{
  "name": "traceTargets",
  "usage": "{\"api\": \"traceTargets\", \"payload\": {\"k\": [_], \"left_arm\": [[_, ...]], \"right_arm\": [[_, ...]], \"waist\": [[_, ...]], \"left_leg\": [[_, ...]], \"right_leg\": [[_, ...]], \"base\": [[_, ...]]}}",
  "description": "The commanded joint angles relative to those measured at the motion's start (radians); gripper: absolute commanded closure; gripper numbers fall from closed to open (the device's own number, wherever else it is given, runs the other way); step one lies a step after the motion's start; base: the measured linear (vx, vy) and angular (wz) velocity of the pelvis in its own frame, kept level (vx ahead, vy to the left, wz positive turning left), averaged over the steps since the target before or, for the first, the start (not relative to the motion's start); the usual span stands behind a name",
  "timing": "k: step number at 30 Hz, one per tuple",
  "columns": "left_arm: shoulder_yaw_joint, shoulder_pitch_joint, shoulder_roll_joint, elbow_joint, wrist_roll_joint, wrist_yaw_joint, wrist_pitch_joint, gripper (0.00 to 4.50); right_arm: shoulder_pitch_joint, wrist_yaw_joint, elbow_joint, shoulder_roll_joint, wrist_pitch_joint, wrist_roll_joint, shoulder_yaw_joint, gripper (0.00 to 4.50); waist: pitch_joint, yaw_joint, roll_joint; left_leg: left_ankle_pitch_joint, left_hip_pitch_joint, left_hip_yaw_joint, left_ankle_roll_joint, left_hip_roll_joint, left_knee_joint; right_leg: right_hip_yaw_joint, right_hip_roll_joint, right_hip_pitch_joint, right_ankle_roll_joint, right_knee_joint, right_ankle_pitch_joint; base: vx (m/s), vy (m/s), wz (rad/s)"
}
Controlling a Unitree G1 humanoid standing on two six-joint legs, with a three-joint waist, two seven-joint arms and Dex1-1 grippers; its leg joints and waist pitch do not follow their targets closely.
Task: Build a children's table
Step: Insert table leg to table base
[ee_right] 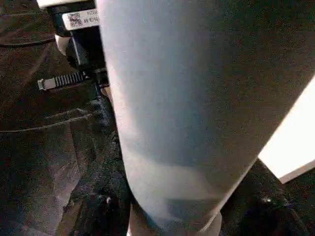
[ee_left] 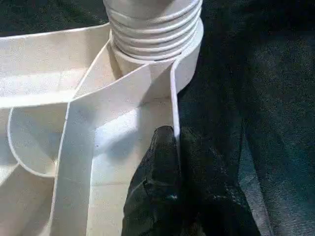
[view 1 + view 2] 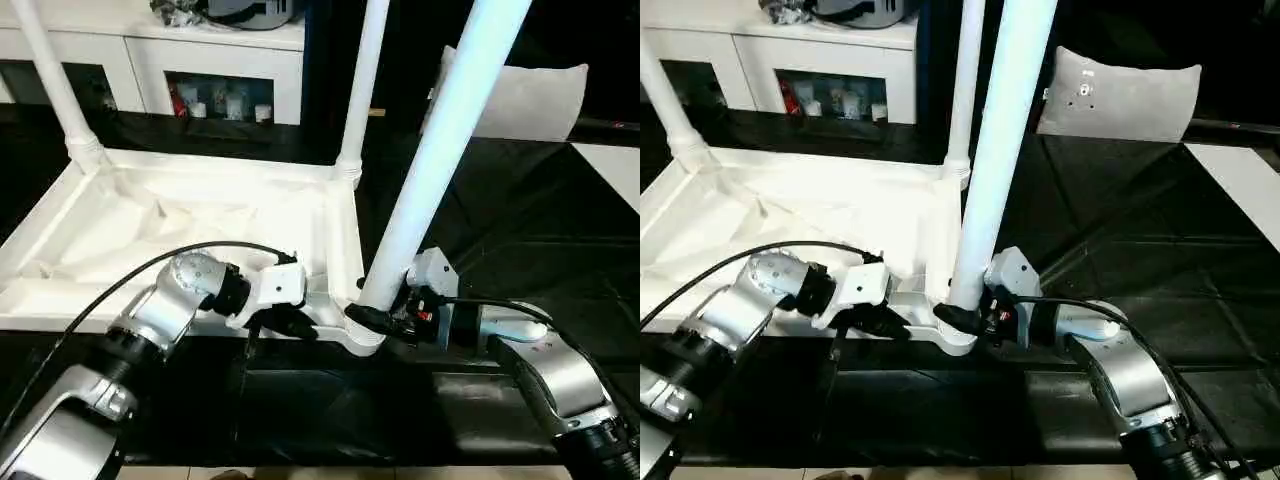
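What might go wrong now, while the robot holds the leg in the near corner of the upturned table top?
1. If the leg leans to one side, its thread may cross or jam in the corner socket.
2. The left gripper pinches only the thin rim of the table top; it may slip and let the top turn.
3. The right gripper holds the leg low, so the long upper part could swing.

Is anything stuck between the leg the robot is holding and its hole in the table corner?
Nothing visible is. The leg already stands in the corner socket of the upside-down table top, with the right end effector gripping its base.
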Motion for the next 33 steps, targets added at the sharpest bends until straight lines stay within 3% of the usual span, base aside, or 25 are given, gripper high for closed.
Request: {"api": "traceTargets", "payload": {"k": [1,2,3,8,10,11,15,17,19,21,23,28,33], "left_arm": [[0.024,-0.05,0.028,0.009,0.034,0.017,-0.023,4.5],[0.028,-0.048,0.034,0.015,0.038,0.027,-0.023,4.5],[0.031,-0.044,0.036,0.012,0.037,0.033,-0.017,4.5],[0.068,0.026,0.055,-0.107,0.023,0.095,0.12,4.5],[0.088,0.074,0.053,-0.204,0.008,0.124,0.22,4.5],[0.108,0.13,0.039,-0.336,-0.007,0.165,0.354,4.5],[0.112,0.169,0.008,-0.448,-0.002,0.214,0.471,4.5],[0.092,0.186,-0.05,-0.559,0.022,0.28,0.597,4.5],[0.076,0.184,-0.077,-0.602,0.043,0.312,0.649,4.5],[0.072,0.178,-0.085,-0.61,0.057,0.328,0.667,4.5],[0.076,0.173,-0.089,-0.613,0.064,0.348,0.682,4.5],[0.065,0.173,-0.051,-0.613,0.066,0.351,0.676,4.5],[0.064,0.18,-0.051,-0.627,0.08,0.363,0.673,4.5]], "right_arm": [[0.072,0.016,0.11,-0.022,0.083,-0.074,0.106,2.59],[0.071,-0.004,0.112,-0.007,0.078,-0.077,0.097,2.59],[0.071,-0.017,0.113,0.001,0.077,-0.079,0.092,2.59],[0.076,-0.15,0.101,0.067,0.104,-0.081,0.04,2.59],[0.078,-0.217,0.092,0.097,0.12,-0.087,0.02,2.59],[0.075,-0.296,0.09,0.135,0.135,-0.098,-0.001,2.59],[0.059,-0.36,0.104,0.168,0.139,-0.118,-0.013,2.59],[0.022,-0.432,0.137,0.208,0.14,-0.132,-0.032,2.59],[0.005,-0.454,0.151,0.219,0.146,-0.13,-0.04,2.59],[0.0,-0.45,0.15,0.218,0.145,-0.128,-0.039,2.59],[0.002,-0.436,0.138,0.218,0.152,-0.116,-0.038,2.59],[0.027,-0.382,0.113,0.198,0.171,-0.097,-0.017,2.59],[0.022,-0.392,0.125,0.212,0.168,-0.086,-0.032,2.59]], "waist": [[-0.014,-0.002,0.011],[-0.015,-0.001,0.015],[-0.013,-0.002,0.012],[-0.013,-0.012,0.016],[-0.016,-0.012,0.017],[-0.014,-0.016,0.017],[-0.013,-0.035,0.019],[-0.017,-0.044,0.021],[-0.02,-0.045,0.019],[-0.021,-0.044,0.018],[-0.026,-0.042,0.012],[-0.028,-0.034,0.016],[-0.028,-0.035,0.018]], "left_leg": [[-0.412,0.034,-0.027,-0.037,0.062,-0.086],[-0.424,0.036,-0.029,-0.044,0.063,-0.087],[-0.432,0.034,-0.03,-0.048,0.063,-0.089],[-0.44,0.025,-0.036,-0.069,0.062,-0.097],[-0.427,0.023,-0.035,-0.072,0.065,-0.1],[-0.424,0.02,-0.034,-0.069,0.061,-0.101],[-0.426,0.014,-0.036,-0.078,0.059,-0.104],[-0.402,0.014,-0.034,-0.074,0.059,-0.103],[-0.389,0.019,-0.029,-0.067,0.058,-0.098],[-0.367,0.018,-0.028,-0.054,0.057,-0.096],[-0.309,0.015,-0.023,-0.032,0.056,-0.092],[-0.236,0.015,-0.019,-0.01,0.055,-0.089],[-0.269,0.019,-0.019,-0.024,0.056,-0.09]], "right_leg": [[0.043,-0.083,-0.016,-0.21,-0.103,-0.258],[0.044,-0.085,-0.017,-0.206,-0.105,-0.287],[0.044,-0.086,-0.018,-0.201,-0.107,-0.308],[0.043,-0.085,-0.019,-0.184,-0.106,-0.345],[0.044,-0.085,-0.019,-0.186,-0.104,-0.327],[0.042,-0.082,-0.021,-0.183,-0.105,-0.33],[0.041,-0.077,-0.021,-0.177,-0.105,-0.34],[0.041,-0.073,-0.021,-0.183,-0.104,-0.269],[0.042,-0.073,-0.022,-0.191,-0.106,-0.24],[0.042,-0.073,-0.018,-0.184,-0.111,-0.239],[0.042,-0.068,-0.012,-0.184,-0.109,-0.157],[0.038,-0.065,-0.005,-0.205,-0.099,-0.026],[0.038,-0.065,-0.006,-0.211,-0.102,-0.071]], "base": [[0.0,0.0,0.0],[0.0,0.0,0.0],[0.0,0.0,0.0],[0.0,0.0,0.0],[0.0,0.0,0.0],[0.0,0.0,0.0],[0.0,0.0,0.0],[0.0,0.0,0.0],[0.0,0.0,0.0],[0.0,0.0,0.0],[0.0,0.0,0.0],[0.0,0.0,0.0],[0.0,0.0,0.0]]}}
